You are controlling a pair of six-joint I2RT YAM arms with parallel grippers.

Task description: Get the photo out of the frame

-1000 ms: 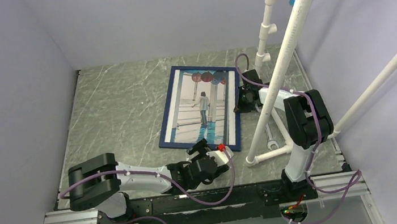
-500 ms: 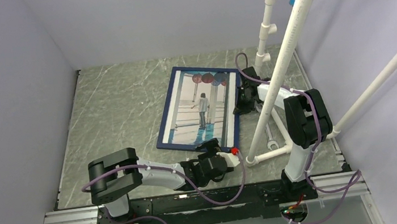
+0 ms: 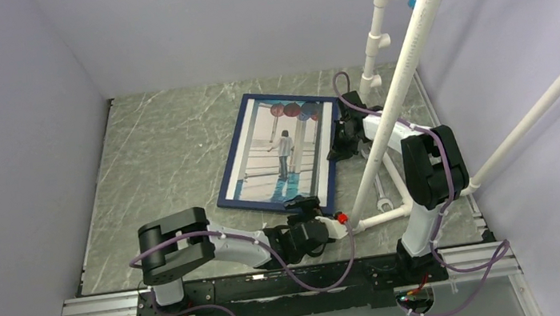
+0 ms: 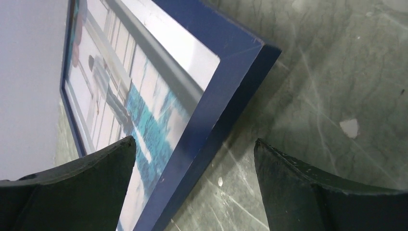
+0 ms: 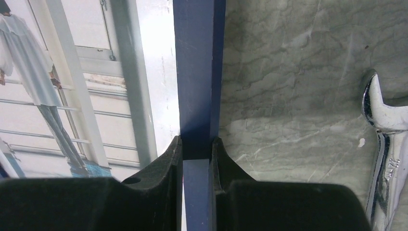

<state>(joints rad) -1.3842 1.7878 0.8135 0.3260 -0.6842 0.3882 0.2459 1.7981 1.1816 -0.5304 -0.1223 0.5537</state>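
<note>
From my seat I see the grey marbled table (image 3: 157,165) under both arms, with a stand of white pipes (image 3: 397,87) rising around the right arm. The frame (image 4: 211,103), dark navy, lies flat on the table between the two grippers, and the photo (image 3: 283,145) sits inside it, face up, showing the figure, pale columns and teal water. My right gripper (image 5: 196,140) is clamped on the frame's right-hand rail: both fingers pinch the blue strip between them, the picture lying to the left of the fingers and bare table to their right. My left gripper (image 4: 193,141) stands with its fingers spread wide apart, straddling the frame's corner nearest the arm bases. One finger hangs on the picture side, the other over bare table, and the blue rail runs up between them. I cannot tell whether either finger touches it. A shiny wrench (image 5: 385,144) lies on the table to the right of my right gripper, apart from the frame.
</note>
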